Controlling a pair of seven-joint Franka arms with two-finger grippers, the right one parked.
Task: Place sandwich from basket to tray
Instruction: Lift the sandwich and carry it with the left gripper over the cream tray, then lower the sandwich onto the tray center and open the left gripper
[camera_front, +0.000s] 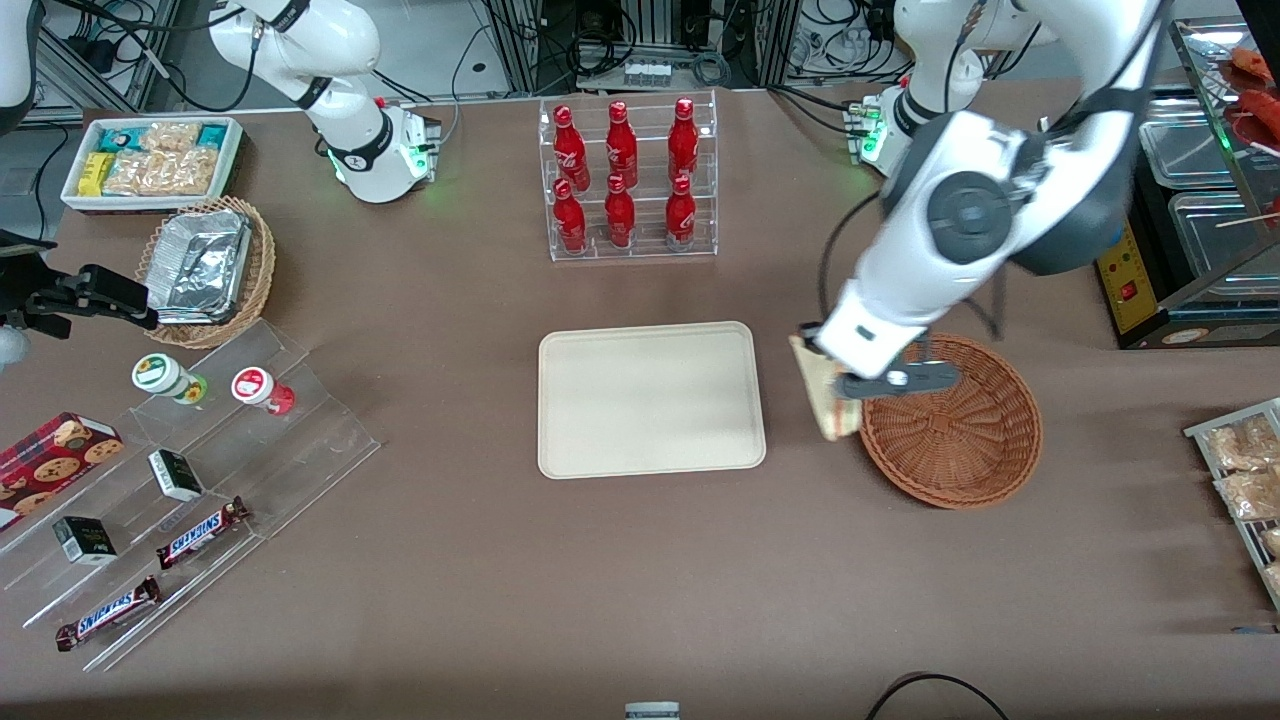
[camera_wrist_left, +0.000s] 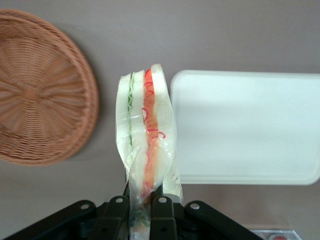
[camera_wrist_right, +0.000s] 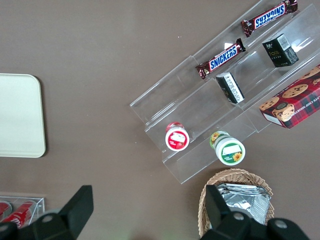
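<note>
My gripper (camera_front: 838, 385) (camera_wrist_left: 139, 206) is shut on the sandwich (camera_front: 822, 395) (camera_wrist_left: 145, 125), a wrapped wedge of pale bread with green, red and orange filling. It hangs in the air over the bare table strip between the basket and the tray. The reddish-brown woven basket (camera_front: 950, 420) (camera_wrist_left: 35, 95) has nothing in it and lies toward the working arm's end. The cream-beige tray (camera_front: 650, 398) (camera_wrist_left: 245, 130) (camera_wrist_right: 19, 115) lies flat and bare at the table's middle.
A clear rack of red bottles (camera_front: 627, 178) stands farther from the front camera than the tray. Toward the parked arm's end are an acrylic step shelf with candy bars (camera_front: 195, 533), a tan basket of foil containers (camera_front: 205, 268) and a white snack bin (camera_front: 150, 160).
</note>
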